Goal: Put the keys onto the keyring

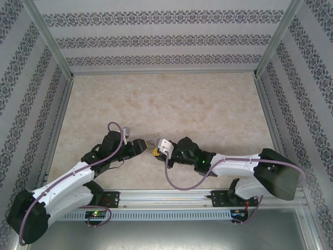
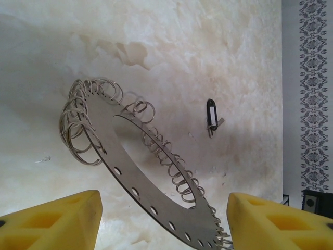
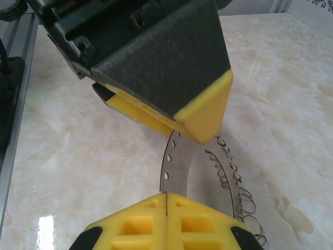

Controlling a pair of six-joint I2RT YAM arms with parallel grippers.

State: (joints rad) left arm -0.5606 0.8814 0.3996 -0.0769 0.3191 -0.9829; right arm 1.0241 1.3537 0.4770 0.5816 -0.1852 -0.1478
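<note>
While the two arms meet low over the table (image 1: 171,99), toward 6 o'clock of the overhead view, the contents stand as follows.

1. Keyring (image 3: 176,166). Flat grey metal ring with small holes punched along its band and wire loops fringing its rim. It is held tilted above the marble-patterned surface, between the two grippers.

2. Right gripper (image 3: 165,221). The yellow pads are pressed flat together on the keyring's band, which rises out of their seam toward 12 o'clock in the right wrist view. Overhead, this arm reaches in from 3 o'clock.

3. Left gripper (image 2: 165,224). The jaws stand well apart and clamp nothing. Its yellow fingertips (image 2: 52,221) sit at 7 and 5 o'clock of the left wrist view. The keyring's band sweeps down between them, from a bunch of loops at 10 o'clock to the bottom edge near 5 o'clock. Whether the band touches either fingertip cannot be told. In the right wrist view, one black, yellow-tipped finger of this gripper hangs just above the band.

4. Key (image 2: 210,117). Tiny, with a dark oval head, a pale centre and a short silver blade. It lies on the table at 2 o'clock of the left wrist view, well apart from the keyring and from both grippers.

5. Wall panels (image 1: 166,39). Patterned, enclosing the table on three sides.
</note>
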